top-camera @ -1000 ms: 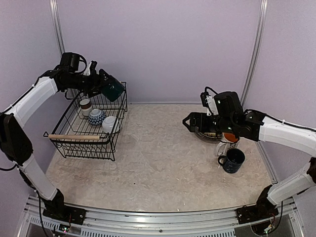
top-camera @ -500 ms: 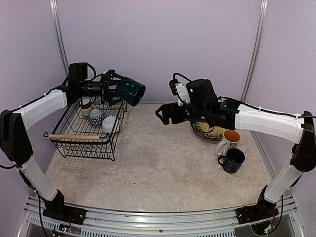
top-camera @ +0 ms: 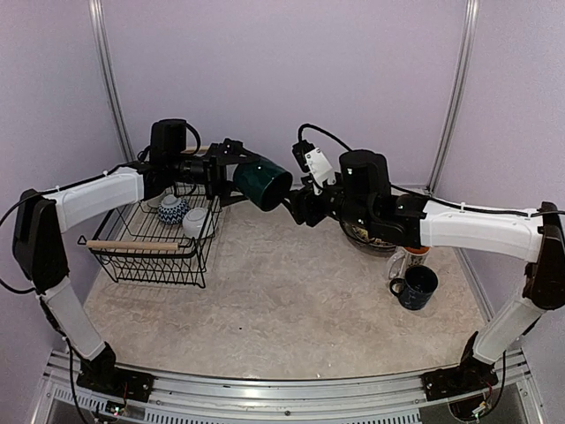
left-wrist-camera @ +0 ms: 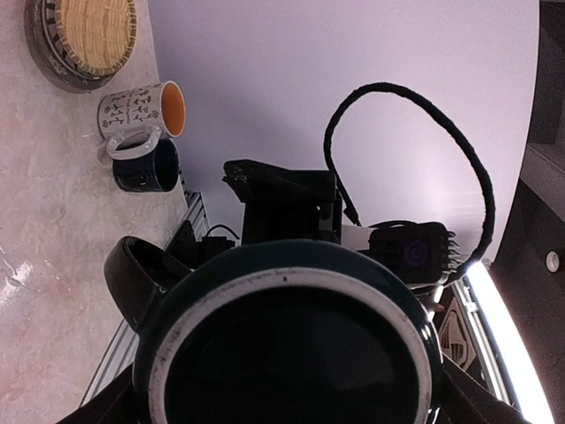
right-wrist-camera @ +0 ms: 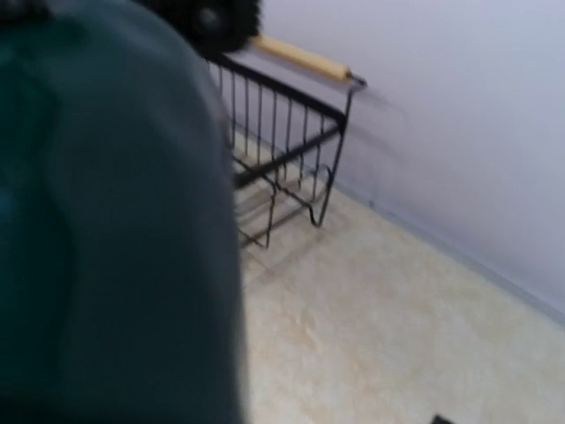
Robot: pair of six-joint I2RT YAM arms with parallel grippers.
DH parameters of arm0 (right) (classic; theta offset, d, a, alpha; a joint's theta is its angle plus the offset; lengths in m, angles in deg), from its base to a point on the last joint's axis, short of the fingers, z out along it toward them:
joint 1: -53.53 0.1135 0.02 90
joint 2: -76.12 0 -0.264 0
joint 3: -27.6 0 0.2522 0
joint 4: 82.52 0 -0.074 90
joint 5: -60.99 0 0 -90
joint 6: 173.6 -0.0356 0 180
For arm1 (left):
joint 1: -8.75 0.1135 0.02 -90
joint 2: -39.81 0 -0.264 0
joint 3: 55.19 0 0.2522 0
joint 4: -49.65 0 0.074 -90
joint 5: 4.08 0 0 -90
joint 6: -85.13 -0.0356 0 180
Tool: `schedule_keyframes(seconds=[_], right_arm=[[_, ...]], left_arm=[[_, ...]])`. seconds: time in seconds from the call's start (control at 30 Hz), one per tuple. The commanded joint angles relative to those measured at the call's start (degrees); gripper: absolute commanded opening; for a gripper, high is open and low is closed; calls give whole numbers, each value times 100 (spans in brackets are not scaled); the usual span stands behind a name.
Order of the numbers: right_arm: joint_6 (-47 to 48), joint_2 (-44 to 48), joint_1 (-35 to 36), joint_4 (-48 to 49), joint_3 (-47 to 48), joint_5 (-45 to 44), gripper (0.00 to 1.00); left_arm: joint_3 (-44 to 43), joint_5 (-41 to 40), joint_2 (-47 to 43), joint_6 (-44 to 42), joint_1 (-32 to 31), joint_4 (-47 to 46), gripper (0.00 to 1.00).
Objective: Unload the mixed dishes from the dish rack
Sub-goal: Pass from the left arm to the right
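Dark mug aloft between arms, clear of dish rack | left gripper clamped round its body | right gripper close by, jaw state unreadable | rigid, glazed, slick, breakable: you'd take its free end squarely.

Your dark mug filled the lower frame, base toward the lens, handle at left. Behind it stood the right arm. Upper left sat a woven plate and a white mug beside a blue mug.

Lilac walls enclose a beige marbled tabletop.
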Motion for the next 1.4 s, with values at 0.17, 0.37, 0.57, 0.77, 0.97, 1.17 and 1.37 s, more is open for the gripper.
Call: schedule_keyframes(seconds=[0.17,0.37,0.57,0.77,0.97,1.17,1.37], right_arm=[[313,226,45,1326,-266,296,59],[219,90,44,1657,-194,496,40],[-35,65,44,2089,-364,588,19],[-245,129,45,2276,-403,648,0],[-430,344,44,2381,-656,431,0],[-604,680,45,2254,-1009,-34,0],[-988,1035,27,1490,-1219,-616,0]], left_arm=[[167,454,68,899,-271,-1453,16],[184,487,118,975,-425,-1561,16],[234,526,193,1096,-449,-1748,20],[185,449,188,689,-387,-1286,45],[132,308,103,206,-144,-790,86],[-243,-33,-6,-926,36,606,99],[-576,-603,-125,-1892,177,1804,99]])
